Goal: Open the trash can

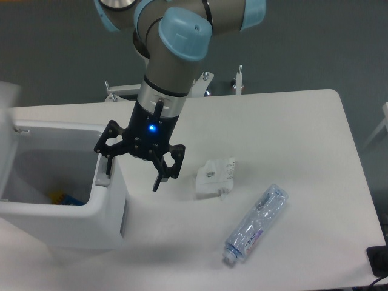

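A robot arm [173,54] with pale blue joint caps reaches down from the top of the frame over a white bench [291,151], its black two-finger gripper [132,171] hanging with fingers spread wide apart and holding nothing. A small blue light glows on the gripper's wrist. One finger [106,160] points down at the right rim of the trash can [66,221], whether touching it cannot be told; the other finger [162,173] points at bare bench just beside the can. The trash can, a big boxy white bin with rounded corners, sits at the left edge of the bench, partly cut off by the frame. Its top stands open: the inside is in plain view, with a few small blue and yellow scraps [63,199] lying at the bottom. A pale upright shape at the far left, blurred and cropped, may be the raised lid. To the right of the gripper, a small white paper packet [215,177] lies flat on the bench, and near it, toward the front edge, a clear plastic bottle [256,225] lies on its side, its cap end pointing toward the camera.
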Robot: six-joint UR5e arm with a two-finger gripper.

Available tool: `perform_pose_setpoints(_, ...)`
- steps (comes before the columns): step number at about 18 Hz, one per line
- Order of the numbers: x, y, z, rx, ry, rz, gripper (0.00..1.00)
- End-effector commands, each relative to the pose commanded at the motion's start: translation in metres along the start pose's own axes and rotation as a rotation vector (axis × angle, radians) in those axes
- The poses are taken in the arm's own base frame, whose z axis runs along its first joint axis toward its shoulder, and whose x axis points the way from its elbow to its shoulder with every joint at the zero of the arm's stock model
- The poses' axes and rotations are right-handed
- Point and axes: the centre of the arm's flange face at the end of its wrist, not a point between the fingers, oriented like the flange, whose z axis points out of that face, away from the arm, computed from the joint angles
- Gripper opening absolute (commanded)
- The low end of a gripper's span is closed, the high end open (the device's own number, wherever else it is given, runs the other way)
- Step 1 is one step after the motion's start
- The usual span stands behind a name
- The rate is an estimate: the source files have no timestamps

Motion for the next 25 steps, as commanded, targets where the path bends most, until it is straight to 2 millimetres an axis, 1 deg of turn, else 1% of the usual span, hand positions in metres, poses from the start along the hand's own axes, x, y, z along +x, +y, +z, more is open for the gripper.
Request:
perform_pose_setpoints(5, 0.0, -0.001, 0.0, 0.001, -0.001, 0.002, 1.0)
perform_pose_setpoints(8, 0.001, -0.005, -0.007, 0.014, -0.007, 0.012, 1.0)
perform_pose_setpoints(10, -0.006, -0.009, -0.014, 0.028, -0.018, 0.011, 1.0)
perform_pose_setpoints(11, -0.021, -0.011, -0.027, 0.052, -0.041, -0.002, 1.0)
perform_pose_setpoints(13, -0.044, -0.012, -0.044, 0.078, -0.07, -0.02, 1.0)
perform_pose_setpoints(14, -0.061, -0.013, -0.058, 0.096, -0.093, -0.025, 1.0)
perform_pose_setpoints(16, -0.081, -0.014, -0.071, 0.11, -0.119, -0.005, 1.0)
perform_pose_setpoints(17, -0.096, -0.011, -0.07, 0.105, -0.129, 0.006, 1.0)
perform_pose_setpoints(19, -0.14, 0.004, -0.073, 0.096, -0.155, -0.012, 1.0)
perform_pose_setpoints(20, -0.156, 0.011, -0.079, 0.098, -0.169, -0.017, 1.0)
perform_pose_setpoints(21, -0.164, 0.014, -0.083, 0.098, -0.177, -0.007, 1.0)
perform_pose_setpoints(23, -0.171, 0.016, -0.083, 0.094, -0.182, 0.016, 1.0)
perform_pose_setpoints(25, -0.178, 0.017, -0.075, 0.081, -0.177, 0.057, 1.0)
